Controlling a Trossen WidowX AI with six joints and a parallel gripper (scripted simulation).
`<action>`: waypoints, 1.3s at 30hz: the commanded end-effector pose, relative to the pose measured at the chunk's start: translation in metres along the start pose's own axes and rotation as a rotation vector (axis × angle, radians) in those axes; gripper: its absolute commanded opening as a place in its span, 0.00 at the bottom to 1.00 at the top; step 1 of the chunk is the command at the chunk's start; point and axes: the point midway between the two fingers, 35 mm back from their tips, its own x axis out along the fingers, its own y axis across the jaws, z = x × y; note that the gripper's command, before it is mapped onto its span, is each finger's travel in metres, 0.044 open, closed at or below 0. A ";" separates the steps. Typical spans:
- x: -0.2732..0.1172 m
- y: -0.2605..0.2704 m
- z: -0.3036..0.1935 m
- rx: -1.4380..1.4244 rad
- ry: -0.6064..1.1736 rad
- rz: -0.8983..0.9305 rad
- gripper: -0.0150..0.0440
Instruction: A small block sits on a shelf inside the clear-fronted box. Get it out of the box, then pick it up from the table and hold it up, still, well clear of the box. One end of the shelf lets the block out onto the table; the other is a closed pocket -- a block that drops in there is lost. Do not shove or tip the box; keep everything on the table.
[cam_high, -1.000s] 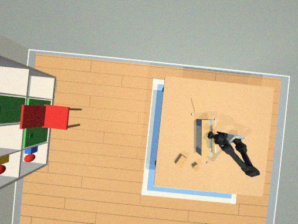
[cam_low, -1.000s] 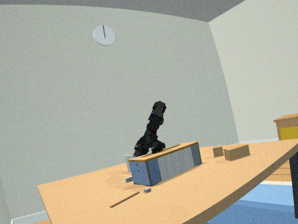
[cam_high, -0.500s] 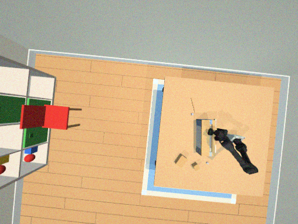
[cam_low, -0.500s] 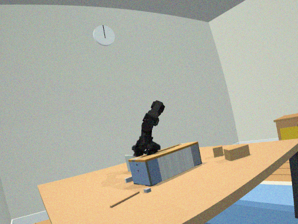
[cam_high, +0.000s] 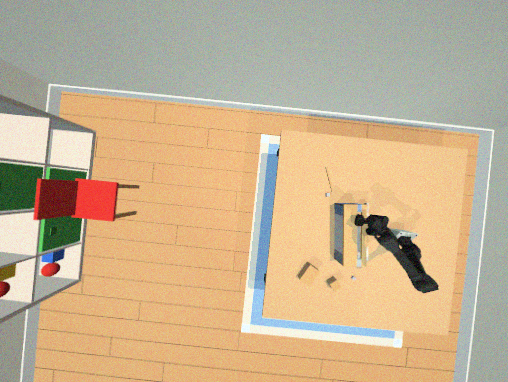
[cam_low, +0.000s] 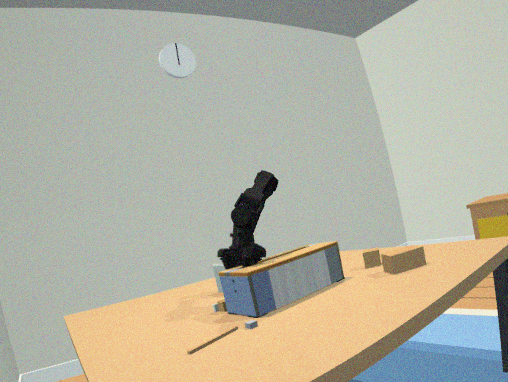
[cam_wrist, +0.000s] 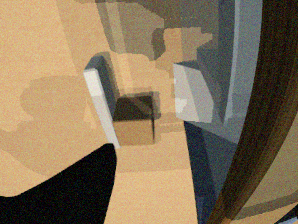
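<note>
The box stands upright on the table, with a wooden top and blue-grey walls. A small brown block with a dark upper face shows between the two fingers in the wrist view; it appears to sit on the table just outside the box. A small tan piece at the box's near left corner in the exterior camera looks like the same block. My gripper is open, one finger on each side of the block, the right finger close to the box wall. Whether the fingers are down at the block's height is unclear. The exterior view hides the fingertips.
A thin stick and a small grey-blue cube lie off one end of the box. Beyond the other end stand a larger tan block and a smaller one.
</note>
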 end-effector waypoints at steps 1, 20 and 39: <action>-0.021 -0.003 -0.010 -0.003 0.010 -0.007 0.93; -0.056 0.007 -0.033 0.923 -0.094 -0.036 0.74; -0.053 0.025 -0.055 2.784 -0.362 0.247 0.74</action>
